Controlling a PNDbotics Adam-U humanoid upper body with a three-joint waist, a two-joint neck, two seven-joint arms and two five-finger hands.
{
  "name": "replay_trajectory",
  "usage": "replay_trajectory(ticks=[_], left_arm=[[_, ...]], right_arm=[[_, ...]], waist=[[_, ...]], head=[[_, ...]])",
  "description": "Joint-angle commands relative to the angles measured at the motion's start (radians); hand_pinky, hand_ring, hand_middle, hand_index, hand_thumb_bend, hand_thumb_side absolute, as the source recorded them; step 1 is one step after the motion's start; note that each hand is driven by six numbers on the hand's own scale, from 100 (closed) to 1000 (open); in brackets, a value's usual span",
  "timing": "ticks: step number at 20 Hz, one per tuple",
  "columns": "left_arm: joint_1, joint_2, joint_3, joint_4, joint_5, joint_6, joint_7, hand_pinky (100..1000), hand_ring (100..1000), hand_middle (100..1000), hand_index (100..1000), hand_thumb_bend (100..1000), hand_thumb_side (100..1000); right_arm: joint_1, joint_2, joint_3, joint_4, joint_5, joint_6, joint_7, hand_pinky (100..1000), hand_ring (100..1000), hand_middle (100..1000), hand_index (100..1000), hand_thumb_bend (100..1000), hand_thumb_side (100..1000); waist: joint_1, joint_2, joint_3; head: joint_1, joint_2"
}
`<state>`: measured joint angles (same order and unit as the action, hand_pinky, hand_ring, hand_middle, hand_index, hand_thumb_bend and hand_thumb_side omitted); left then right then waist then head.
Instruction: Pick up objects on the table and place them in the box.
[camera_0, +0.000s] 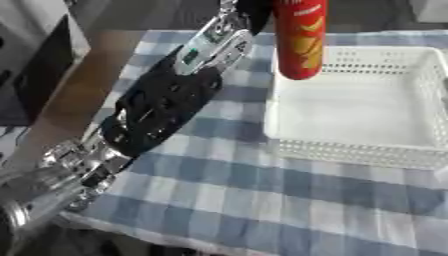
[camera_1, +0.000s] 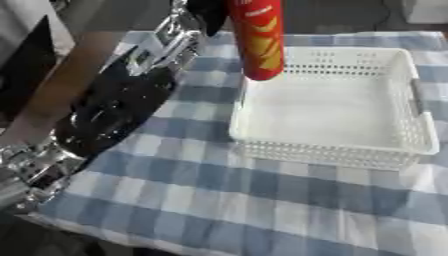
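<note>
A tall red chips can (camera_0: 300, 40) with yellow print hangs upright in the air, its top cut off by the view's upper edge. Its lower end is over the left wall of the white perforated basket (camera_1: 332, 150), which has nothing in it. My left arm reaches from the lower left up to the top centre. Only a dark part of my left hand (camera_1: 207, 12) shows there, beside the can's upper part and closed on it. My right hand is in no view.
A blue and white checked cloth (camera_0: 289, 200) covers the table; its near edge runs along the bottom left. A dark and grey box (camera_0: 35, 55) stands at the far left on a brown surface. A pale object (camera_1: 426, 10) sits at the top right corner.
</note>
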<state>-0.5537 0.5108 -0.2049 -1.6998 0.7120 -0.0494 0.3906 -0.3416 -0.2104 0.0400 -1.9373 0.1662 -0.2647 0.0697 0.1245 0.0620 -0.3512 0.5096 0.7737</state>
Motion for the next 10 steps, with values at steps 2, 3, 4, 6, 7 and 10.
replay_trajectory(ticks=[2,3,4,6,7,10], left_arm=[[-0.014,-0.011,-0.019,-0.007,-0.018,0.003,-0.039,100,166,269,386,1000,265],[-0.011,-0.011,-0.026,-0.006,-0.028,0.004,-0.057,100,193,290,408,1000,307],[-0.007,-0.009,-0.032,-0.006,-0.042,0.003,-0.078,100,220,312,426,997,317],[-0.001,-0.004,-0.043,-0.002,-0.081,-0.001,-0.127,100,247,342,449,969,376],[0.003,-0.003,-0.048,0.002,-0.102,-0.002,-0.153,100,242,336,445,972,371],[0.013,0.006,-0.065,0.021,-0.191,0.001,-0.243,108,293,407,506,941,437]], right_arm=[[-0.021,-0.007,0.001,-0.011,-0.004,0.0,0.005,798,875,900,1000,100,1000],[-0.021,-0.008,0.0,-0.011,-0.003,0.001,0.005,798,875,900,1000,100,1000],[-0.021,-0.008,0.0,-0.011,-0.003,0.001,0.005,799,876,901,1000,100,1000],[-0.021,-0.007,0.0,-0.011,-0.003,0.002,0.006,799,876,901,1000,100,1000],[-0.021,-0.007,0.0,-0.011,-0.003,0.002,0.006,799,876,901,1000,100,1000],[-0.021,-0.006,0.0,-0.012,-0.003,0.002,0.007,799,876,901,1000,100,1000]], waist=[[0.001,-0.01,-0.014],[0.002,-0.01,-0.017],[0.003,-0.01,-0.02],[0.004,-0.009,-0.022],[0.004,-0.009,-0.023],[0.003,-0.007,-0.023]], head=[[-0.007,-0.004],[-0.01,-0.004],[-0.012,-0.004],[-0.015,-0.004],[-0.016,-0.004],[-0.016,-0.004]])
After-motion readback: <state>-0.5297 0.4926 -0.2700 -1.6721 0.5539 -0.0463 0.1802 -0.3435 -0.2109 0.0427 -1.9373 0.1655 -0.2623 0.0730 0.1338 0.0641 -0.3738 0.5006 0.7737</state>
